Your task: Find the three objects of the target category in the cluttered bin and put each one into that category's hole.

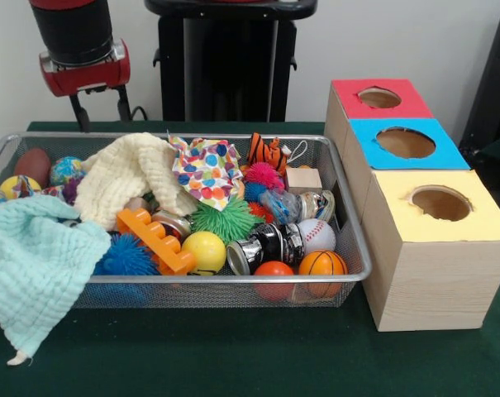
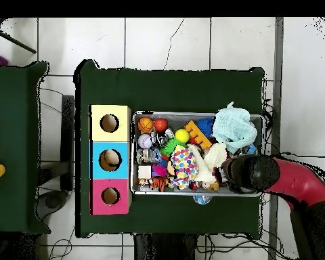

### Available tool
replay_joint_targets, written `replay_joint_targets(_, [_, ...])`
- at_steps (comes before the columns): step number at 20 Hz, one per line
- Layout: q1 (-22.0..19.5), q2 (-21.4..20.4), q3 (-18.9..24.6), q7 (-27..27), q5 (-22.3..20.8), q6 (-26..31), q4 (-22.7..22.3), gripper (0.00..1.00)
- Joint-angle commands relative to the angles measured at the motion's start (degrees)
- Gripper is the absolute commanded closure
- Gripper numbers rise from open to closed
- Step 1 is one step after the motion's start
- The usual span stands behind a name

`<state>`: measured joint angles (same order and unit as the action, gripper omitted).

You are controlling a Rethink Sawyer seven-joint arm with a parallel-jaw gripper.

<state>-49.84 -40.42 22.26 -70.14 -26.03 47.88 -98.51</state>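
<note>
A wire mesh bin (image 1: 349, 217) fills the left and centre of the frame, heaped with balls, cans and cloths. A mint cloth (image 1: 35, 265) drapes over its lower left rim. At right stand three boxes with holes: red (image 1: 378, 99), blue (image 1: 405, 143), yellow (image 1: 440, 207). The gripper (image 1: 101, 110) hangs upper left, its fingers spread apart.

The bench (image 1: 233, 364) is covered in dark green cloth. Directly on it stands a wire mesh bin (image 1: 353, 248), and just beside that a row of three wooden boxes, apparently touching one another: one with a yellow top (image 1: 481, 219), one with a blue top (image 1: 444, 153) and one with a red top (image 1: 411, 103). A pale mint cloth (image 1: 35, 273) hangs over the bin's rim, and its corner seems to reach the green surface.
</note>
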Motion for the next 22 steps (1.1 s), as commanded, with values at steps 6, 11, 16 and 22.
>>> replay_joint_targets(6, [-1.3, 2.2, 3.5, 9.5, -2.5, 5.4, 2.3, 0.00])
replay_joint_targets(11, [-3.8, 0.9, 4.3, 9.8, -2.4, 2.5, -0.5, 1.00])
replay_joint_targets(16, [-4.5, -0.3, 4.0, 8.9, -3.2, 2.5, -1.6, 1.00])
replay_joint_targets(22, [-3.0, -0.5, 2.2, 7.5, -4.0, 6.7, -0.7, 1.00])
